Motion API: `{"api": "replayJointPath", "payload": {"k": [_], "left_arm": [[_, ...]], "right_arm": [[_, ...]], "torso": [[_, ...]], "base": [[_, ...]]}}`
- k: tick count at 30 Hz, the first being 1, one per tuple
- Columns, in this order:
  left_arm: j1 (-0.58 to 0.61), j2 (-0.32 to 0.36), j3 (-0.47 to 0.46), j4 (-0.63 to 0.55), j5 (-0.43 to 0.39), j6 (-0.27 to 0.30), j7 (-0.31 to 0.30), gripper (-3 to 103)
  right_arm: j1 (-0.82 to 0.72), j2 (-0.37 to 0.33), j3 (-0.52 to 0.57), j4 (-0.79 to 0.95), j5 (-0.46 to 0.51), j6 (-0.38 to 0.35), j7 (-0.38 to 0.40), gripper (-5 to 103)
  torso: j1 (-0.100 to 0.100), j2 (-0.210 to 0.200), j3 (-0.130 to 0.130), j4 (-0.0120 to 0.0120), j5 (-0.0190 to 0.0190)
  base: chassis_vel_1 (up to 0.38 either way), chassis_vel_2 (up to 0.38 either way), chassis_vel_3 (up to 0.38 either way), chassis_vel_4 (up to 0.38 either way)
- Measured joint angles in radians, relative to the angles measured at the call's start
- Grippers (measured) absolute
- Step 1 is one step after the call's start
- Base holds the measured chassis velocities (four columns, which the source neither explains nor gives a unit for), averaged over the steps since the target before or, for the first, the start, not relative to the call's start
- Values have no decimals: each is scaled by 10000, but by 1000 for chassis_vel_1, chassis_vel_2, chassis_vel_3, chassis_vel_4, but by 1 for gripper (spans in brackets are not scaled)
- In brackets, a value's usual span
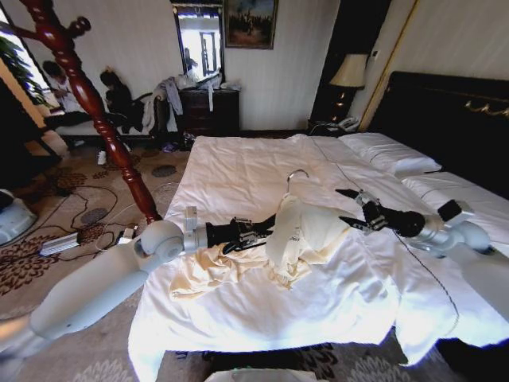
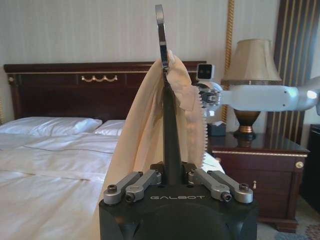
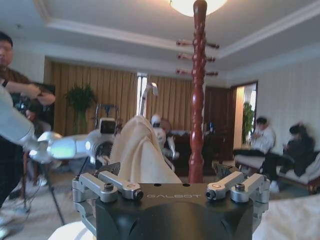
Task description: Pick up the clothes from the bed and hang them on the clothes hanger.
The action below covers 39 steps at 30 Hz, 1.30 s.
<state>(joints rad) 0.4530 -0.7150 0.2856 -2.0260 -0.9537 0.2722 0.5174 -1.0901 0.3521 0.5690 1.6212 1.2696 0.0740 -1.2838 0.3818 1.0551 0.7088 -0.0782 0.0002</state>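
A cream garment [image 1: 306, 231] is draped over the clothes hanger, whose silver hook [image 1: 296, 173] sticks up above the white bed [image 1: 238, 167]. One trailing part of the clothes [image 1: 211, 274] lies crumpled on the duvet. My left gripper [image 1: 248, 233] is shut on one end of the black hanger [image 2: 170, 125], holding it upright with the cloth [image 2: 142, 140] hanging beside it. My right gripper [image 1: 350, 211] is open at the garment's other side, its fingers spread by the cloth edge. The garment [image 3: 142, 155] rises just ahead of it in the right wrist view.
A red wooden coat stand [image 1: 87, 95] rises off the bed's left side, with cables [image 1: 87, 215] on the carpet around it. White pillows [image 1: 390, 151] and a black headboard [image 1: 453, 111] are at the right. A lamp [image 1: 348, 72] stands in the far corner.
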Motion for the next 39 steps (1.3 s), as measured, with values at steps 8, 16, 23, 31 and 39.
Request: {"api": "replayJointPath", "payload": {"k": [8, 16, 23, 31, 39], "left_arm": [[-198, -220, 312, 20, 93, -33, 11, 17], [-356, -286, 592, 19, 153, -65, 78, 17], [-511, -528, 765, 160, 236, -95, 130, 17], [-691, -784, 1087, 258, 343, -106, 168, 17], [-800, -915, 1118, 376, 355, -120, 198, 17]], "right_arm": [[235, -206, -69, -511, -492, -47, -290, 100], [654, -185, -207, -1494, -1652, -448, -1725, 100], [686, -140, -320, -1482, -1655, -745, -2183, 100], [787, -53, -393, -1638, -1797, -959, -2608, 76], [794, -1, -393, -1630, -1912, -824, -2599, 48]], "torso": [[0, 0, 0, 3, -2], [1, 0, 0, 3, -1], [1, 0, 0, 2, -1], [0, 0, 0, 3, -1], [0, 0, 0, 2, -2]], "base": [[0, 0, 0, 0], [0, 0, 0, 0], [0, 0, 0, 0], [0, 0, 0, 0], [0, 0, 0, 0]]}}
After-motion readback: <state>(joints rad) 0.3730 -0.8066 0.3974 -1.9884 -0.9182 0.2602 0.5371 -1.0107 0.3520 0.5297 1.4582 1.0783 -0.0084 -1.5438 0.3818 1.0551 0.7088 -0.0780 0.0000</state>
